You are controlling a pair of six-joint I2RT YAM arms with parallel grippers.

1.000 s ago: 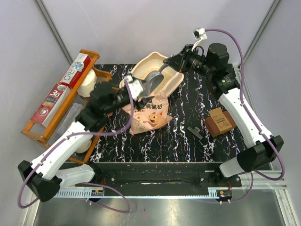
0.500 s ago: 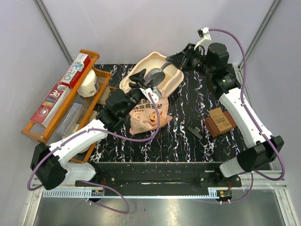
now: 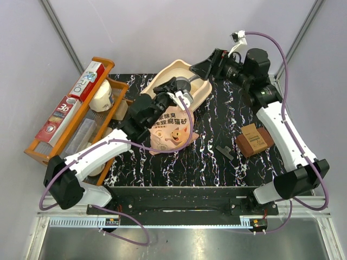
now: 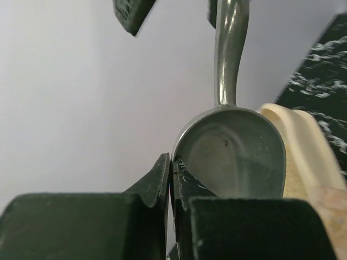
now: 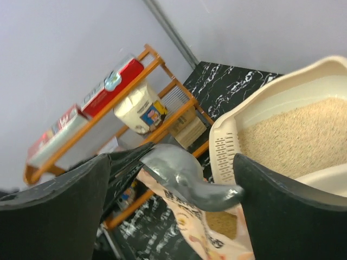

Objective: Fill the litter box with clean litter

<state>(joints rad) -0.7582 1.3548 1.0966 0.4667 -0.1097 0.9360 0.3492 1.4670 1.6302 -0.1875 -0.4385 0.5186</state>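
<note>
The cream litter box (image 3: 174, 69) stands at the back of the table with clean litter (image 5: 293, 135) spread inside it. A grey metal scoop (image 3: 182, 85) hangs over its near rim. My left gripper (image 4: 172, 162) is shut on the rim of the scoop's bowl (image 4: 233, 151). The scoop's handle runs up between the fingers of my right gripper (image 5: 173, 162), which stands wide open around it. The handle's end lies close to the right-hand finger (image 5: 282, 206). In the top view the right gripper (image 3: 204, 67) hovers over the box's far end.
A pink crinkled cat bag (image 3: 171, 127) lies open against the box, granules showing in its mouth (image 5: 222, 222). An orange wooden rack (image 3: 65, 135) with boxes and a white tub (image 3: 101, 97) stands on the left. A brown box (image 3: 254, 138) and a small dark piece (image 3: 223, 150) lie on the right.
My left gripper swung in from the rack side and shut on the scoop's bowl rim. My right gripper let go of the handle and opened wide.
</note>
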